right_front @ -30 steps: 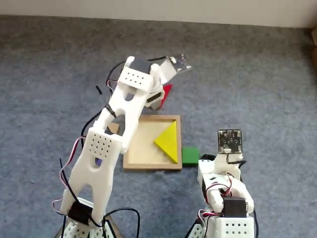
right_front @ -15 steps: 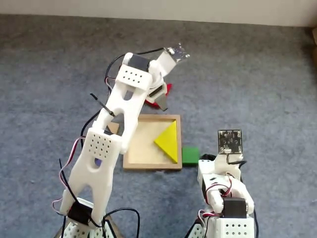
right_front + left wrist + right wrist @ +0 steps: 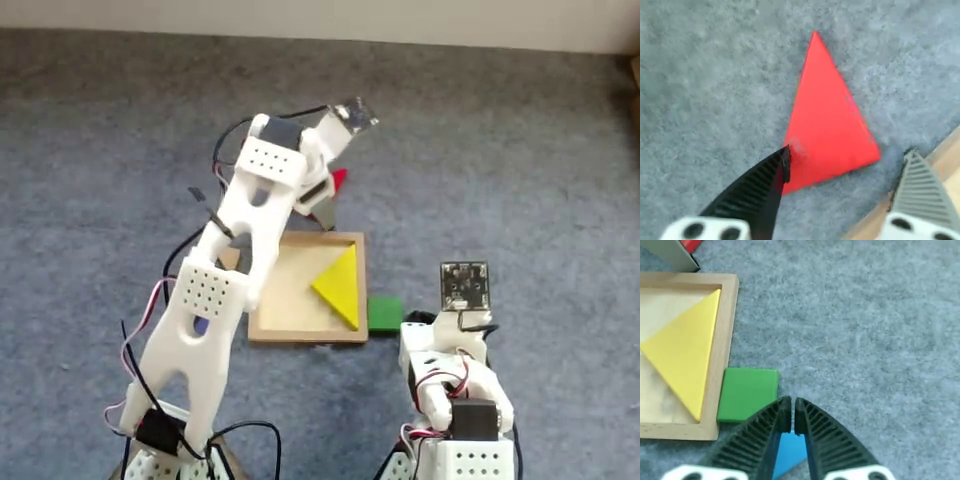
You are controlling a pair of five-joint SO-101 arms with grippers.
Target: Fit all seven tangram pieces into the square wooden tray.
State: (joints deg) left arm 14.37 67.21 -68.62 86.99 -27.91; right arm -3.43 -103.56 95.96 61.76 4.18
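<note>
A red triangle [image 3: 827,130] lies flat on the carpet just beyond the far edge of the wooden tray [image 3: 300,330]. My left gripper [image 3: 847,151] hangs open over it, the black finger [image 3: 765,185] at one edge and the grey finger [image 3: 917,185] past the opposite corner. From above, the red triangle [image 3: 339,180] peeks out beside the left gripper [image 3: 324,203]. A yellow triangle [image 3: 340,285] lies in the tray's right half. A green square [image 3: 747,394] rests on the carpet against the tray's rim [image 3: 730,340]. My right gripper [image 3: 792,402] is shut and empty above a blue piece [image 3: 790,452].
Grey carpet spreads on all sides of the tray. The left half of the tray floor [image 3: 285,290] is bare wood. The right arm [image 3: 455,370] stays folded near the front, right of the green square [image 3: 384,313].
The left arm's wrist has shifted slightly above the red triangle, staying open over it. The right arm and the other pieces have not moved.
</note>
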